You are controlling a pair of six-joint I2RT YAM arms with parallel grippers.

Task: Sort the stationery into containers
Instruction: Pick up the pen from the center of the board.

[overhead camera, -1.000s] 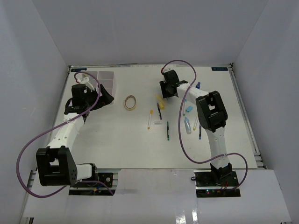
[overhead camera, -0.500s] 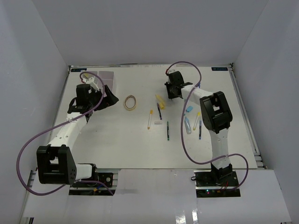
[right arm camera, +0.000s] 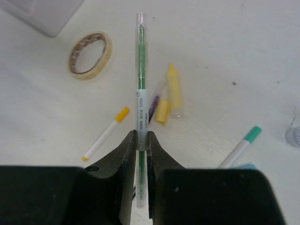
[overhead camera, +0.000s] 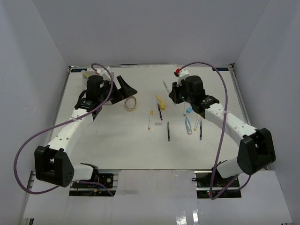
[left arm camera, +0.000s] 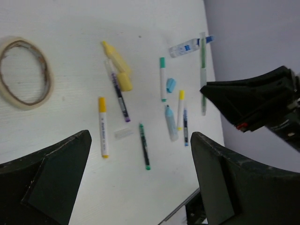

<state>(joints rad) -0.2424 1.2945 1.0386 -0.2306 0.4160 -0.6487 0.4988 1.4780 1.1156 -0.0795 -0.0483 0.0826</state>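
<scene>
My right gripper (overhead camera: 172,92) (right arm camera: 140,140) is shut on a clear green highlighter (right arm camera: 139,70) and holds it above the table; it shows thinly in the top view (overhead camera: 165,86). My left gripper (overhead camera: 127,87) (left arm camera: 140,187) is open and empty, raised near the tan tape ring (overhead camera: 131,103) (left arm camera: 23,72). On the table lie a yellow highlighter (left arm camera: 117,65), a yellow-capped marker (overhead camera: 150,119), a dark green pen (overhead camera: 168,131), a teal marker (left arm camera: 162,78), a blue eraser (left arm camera: 171,85) and a blue-capped bottle (left arm camera: 187,47). Only a corner of the white tray (right arm camera: 42,14) shows.
A purple pen (right arm camera: 157,96) lies beside the yellow highlighter. A small clear cap (left arm camera: 123,133) lies by the dark green pen. A light blue pen (left arm camera: 171,123), a thin yellow pen (left arm camera: 180,110) and a blue pen (overhead camera: 200,129) lie to the right. White walls enclose the table.
My left gripper swung right, away from the tray and toward the tape ring. My right arm swung its elbow out to the right and the gripper rose with the green highlighter.
</scene>
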